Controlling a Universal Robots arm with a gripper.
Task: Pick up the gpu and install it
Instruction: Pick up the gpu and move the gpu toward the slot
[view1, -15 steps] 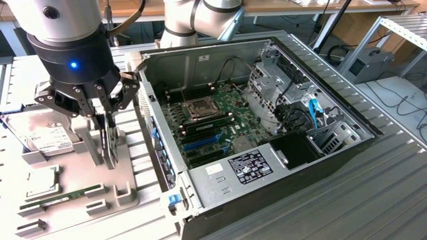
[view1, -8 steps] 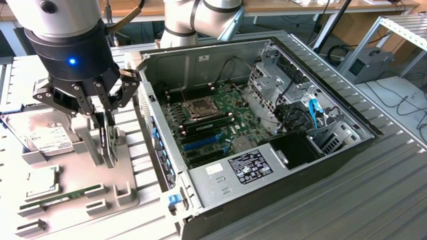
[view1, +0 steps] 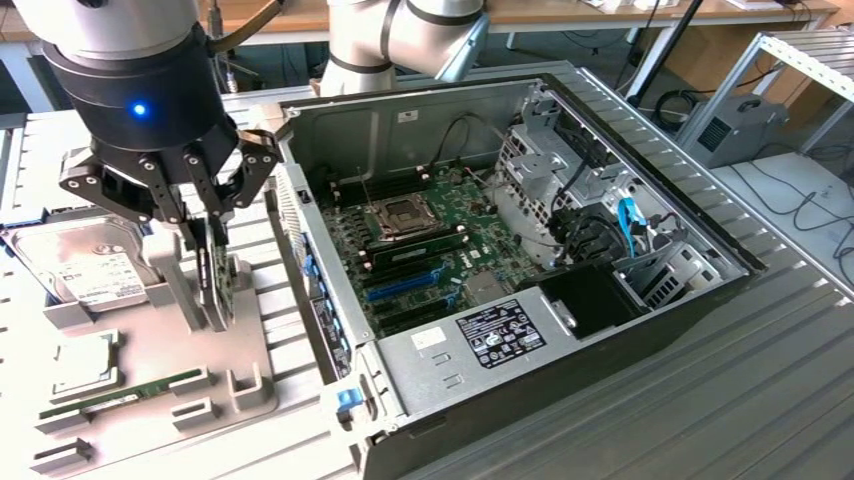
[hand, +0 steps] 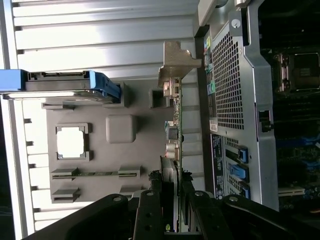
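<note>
exterior: high, oblique, over open case (view1: 400, 130) | wrist: close, looking down past claw (hand: 172, 180) | shared: grey tray (view1: 254, 400) — case side

Thin black gpu (view1: 222, 278) upright on edge — held in gripper, clear of gray stand (view1: 174, 340)
</note>
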